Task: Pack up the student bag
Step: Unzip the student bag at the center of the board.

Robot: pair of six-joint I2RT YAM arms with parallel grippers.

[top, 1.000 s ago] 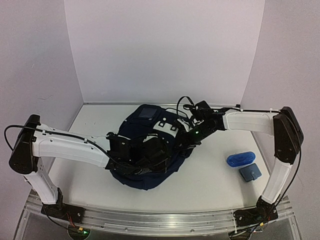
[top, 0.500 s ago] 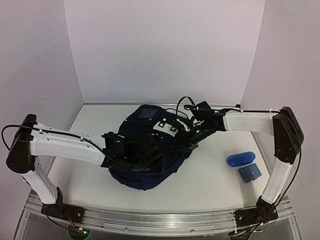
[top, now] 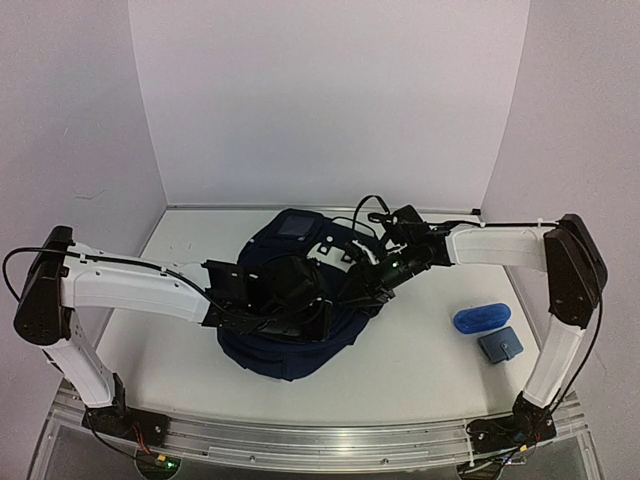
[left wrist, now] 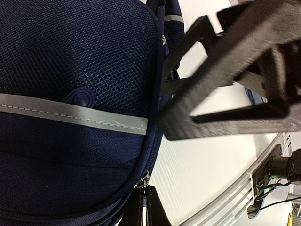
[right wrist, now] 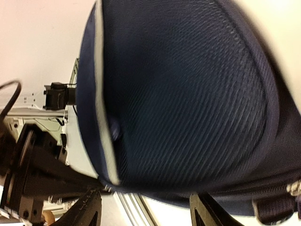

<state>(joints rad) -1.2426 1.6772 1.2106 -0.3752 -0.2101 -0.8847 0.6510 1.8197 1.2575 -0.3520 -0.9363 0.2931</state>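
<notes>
The student bag (top: 285,345), navy with a pale stripe, lies in the middle of the table. In the left wrist view its mesh front (left wrist: 70,70) fills the left side. My left gripper (left wrist: 145,207) is shut on the zipper pull (left wrist: 143,182) at the bag's edge. From the top my left gripper (top: 315,300) sits over the bag's middle. My right gripper (top: 360,288) hangs at the bag's right side, close to the left one. In the right wrist view it (right wrist: 146,214) stands open, its fingers (right wrist: 207,212) wide apart just off the bag's fabric (right wrist: 188,94), holding nothing.
A small blue pouch (top: 480,318) and a grey-blue square item (top: 499,346) lie on the table at the right, beside the right arm. White walls close in the back and sides. A metal rail (top: 320,440) runs along the near edge.
My right gripper has opened and let go of the bag. The left gripper, still shut, has hardly moved, and the bag's edge has stayed with it.
</notes>
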